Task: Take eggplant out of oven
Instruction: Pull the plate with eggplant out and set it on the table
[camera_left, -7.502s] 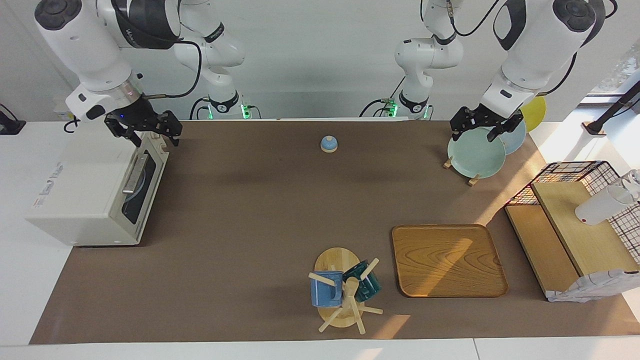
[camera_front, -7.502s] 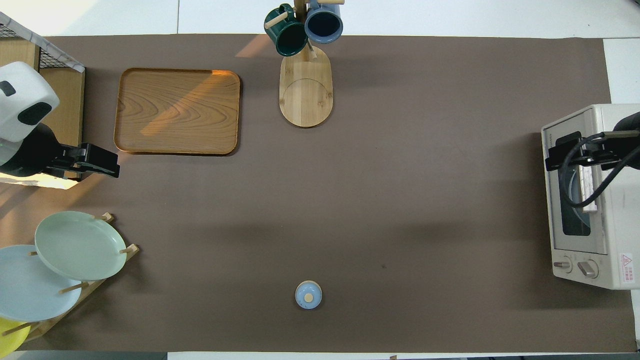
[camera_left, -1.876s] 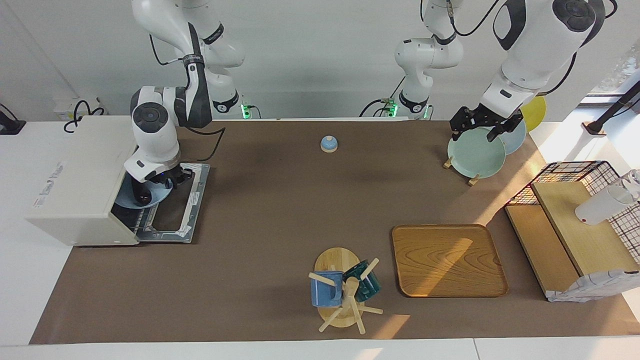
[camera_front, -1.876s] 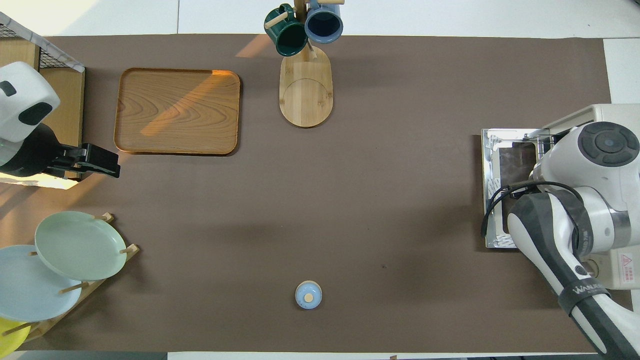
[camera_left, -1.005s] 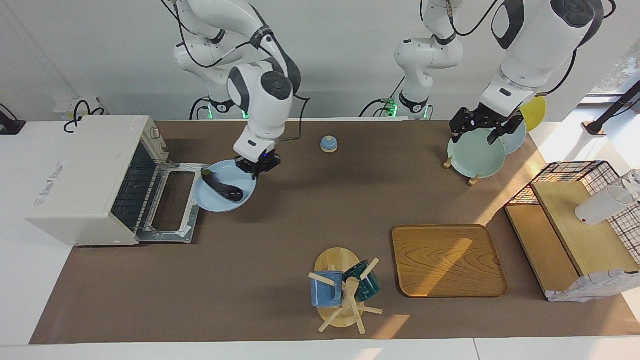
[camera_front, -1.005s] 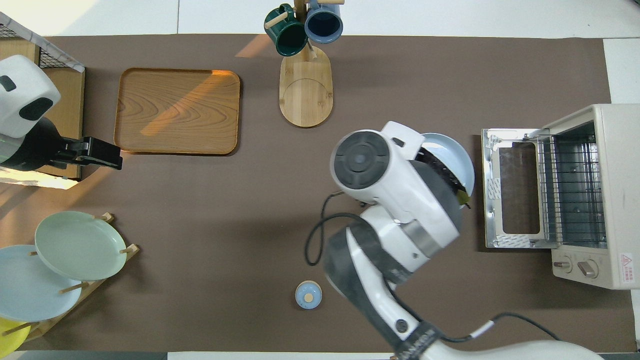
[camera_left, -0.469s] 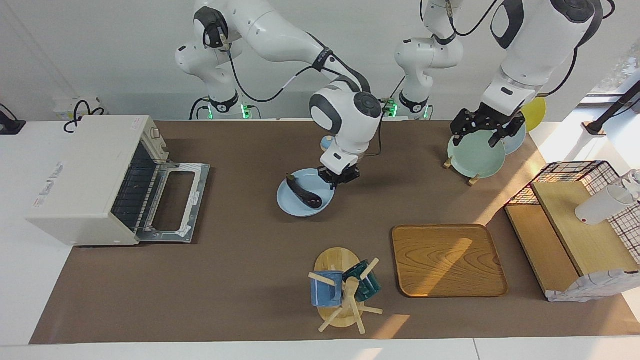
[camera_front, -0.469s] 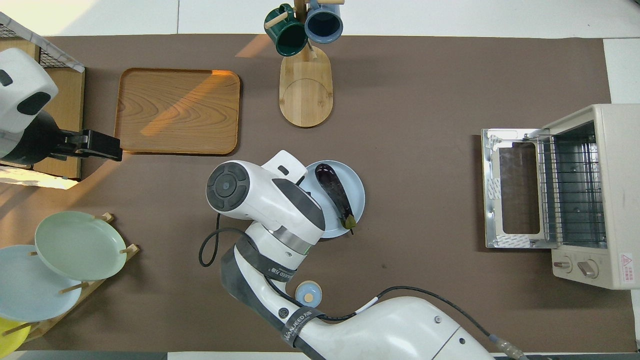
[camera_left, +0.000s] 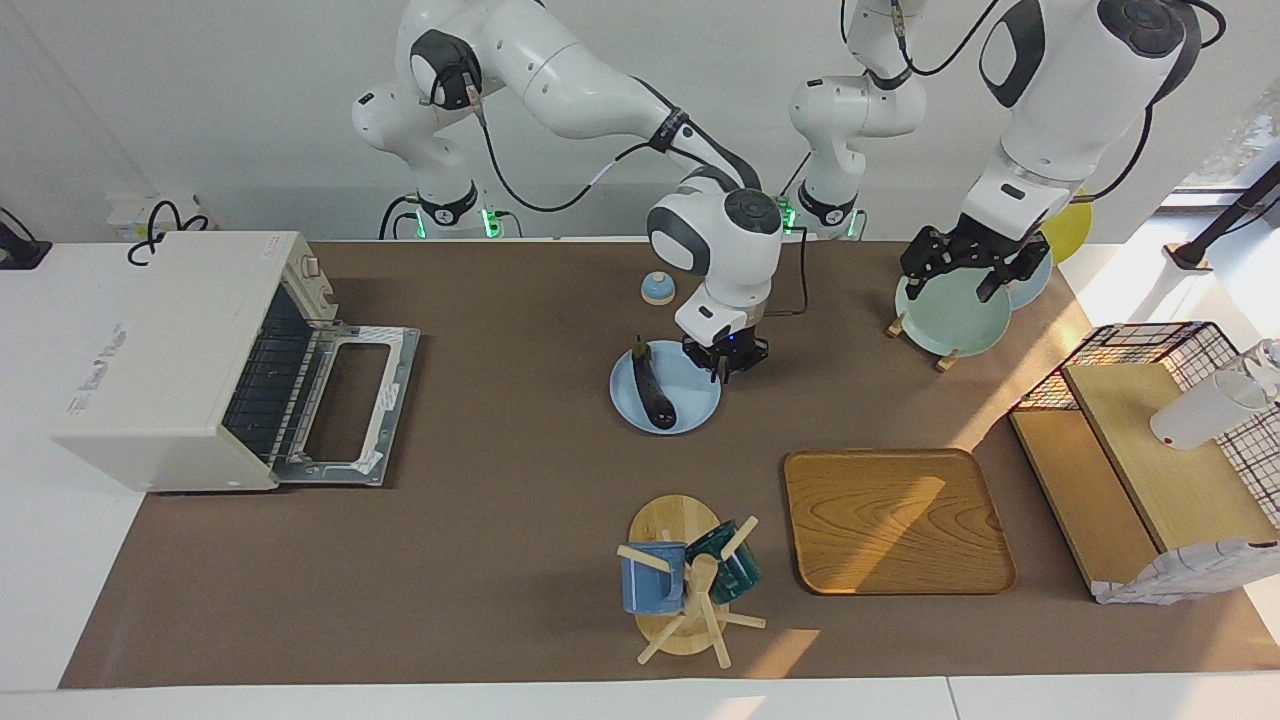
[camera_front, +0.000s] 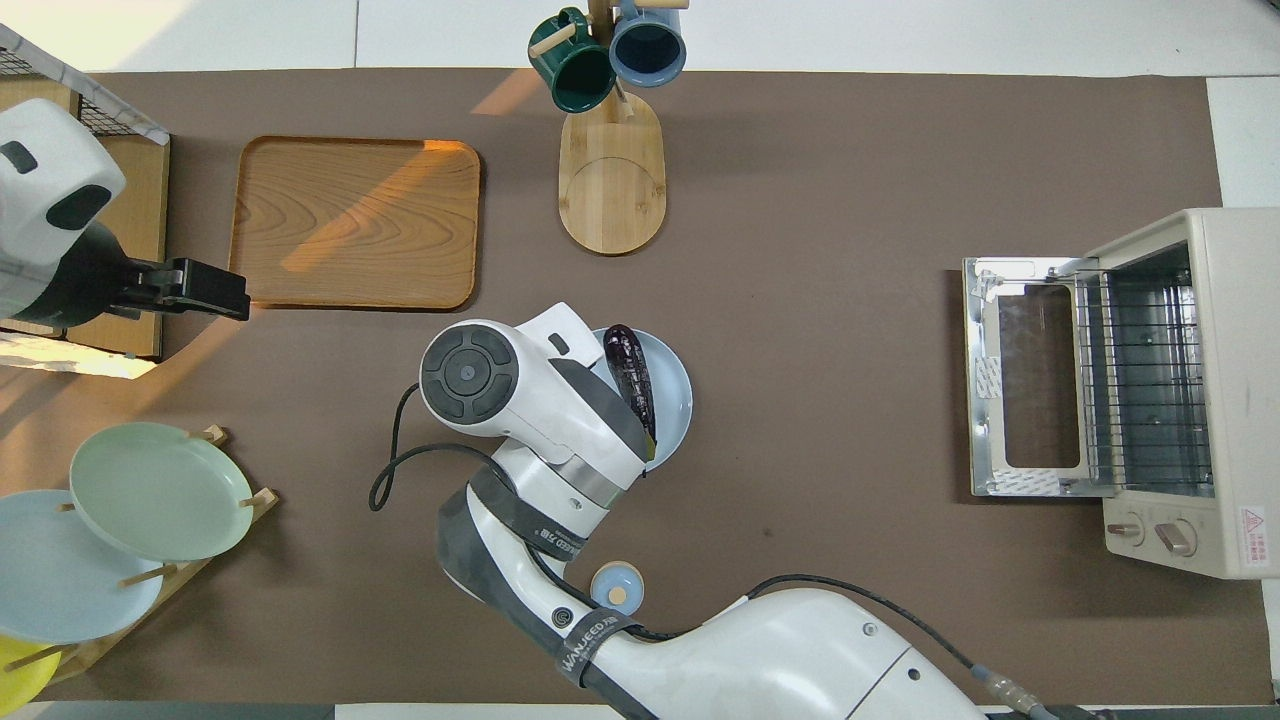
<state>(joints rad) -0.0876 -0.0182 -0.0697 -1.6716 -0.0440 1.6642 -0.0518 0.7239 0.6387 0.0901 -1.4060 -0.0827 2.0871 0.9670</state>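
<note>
The eggplant (camera_left: 654, 391) lies on a blue plate (camera_left: 690, 410) mid-table, well apart from the open oven (camera_left: 190, 360). Right gripper (camera_left: 727, 360) at plate rim, grip undeterminable. Left gripper (camera_left: 965, 262) waits, wide, between racked plates (camera_left: 950, 315) and wooden tray.

I see a glossy dark purple-black eggplant (camera_left: 653, 395) on a pale blue plate (camera_left: 694, 409). The oven (camera_left: 170, 352) is cream-white, with a silver frame on its door. The table cover (camera_left: 480, 500) is plain brown. The tray (camera_left: 896, 520) is warm orange-brown wood with a wavy grain pattern. On the light wooden mug stand (camera_left: 680, 590) I see one blue mug (camera_left: 652, 579) and one dark green mug (camera_left: 730, 562). The rack plates (camera_left: 950, 310) are mint green, light blue and yellow.
</note>
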